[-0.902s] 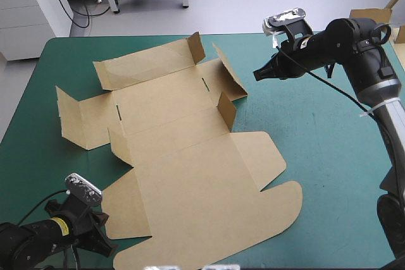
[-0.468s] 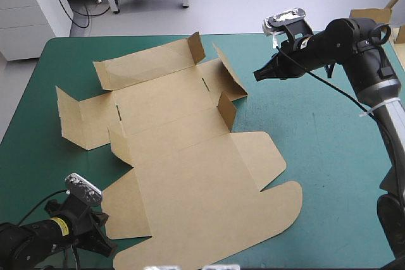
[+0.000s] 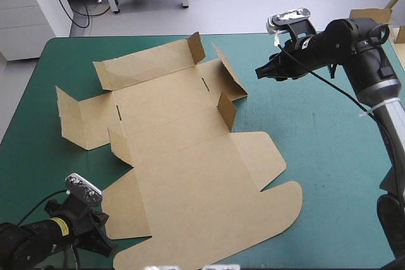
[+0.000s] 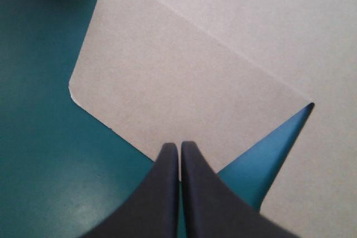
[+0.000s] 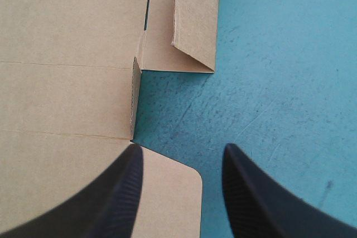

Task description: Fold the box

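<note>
Brown board, the box (image 3: 190, 169), lies spread out on the desk (image 3: 335, 156), which has a teal-green cover (image 4: 39, 165). The box fills the middle and reaches from near the far edge down to the near edge. Most of it lies flat. The big part by the near edge is wide, with a rounded flap (image 3: 123, 210) on each side. In the far half some small flaps (image 3: 226, 109) stand up a bit. The long far panel (image 3: 149, 61) is lifted too. Nothing is tucked in yet.

The left end effector (image 3: 106, 241) is low at the near left corner of the desk, just beside the rounded flap on that side. Its two black fingers (image 4: 164, 193) are pressed together into one point. The point sits right at the edge of that flap. I cannot tell if it touches the board.

The right end effector (image 3: 261, 73) hangs above the desk by the far right corner of the box and points toward it. Its fingers stand apart with a wide gap between them. From its own camera, one finger is over a rounded corner of brown board and the other is over bare cover. One of the small flaps stands on its edge just ahead of it.
</note>
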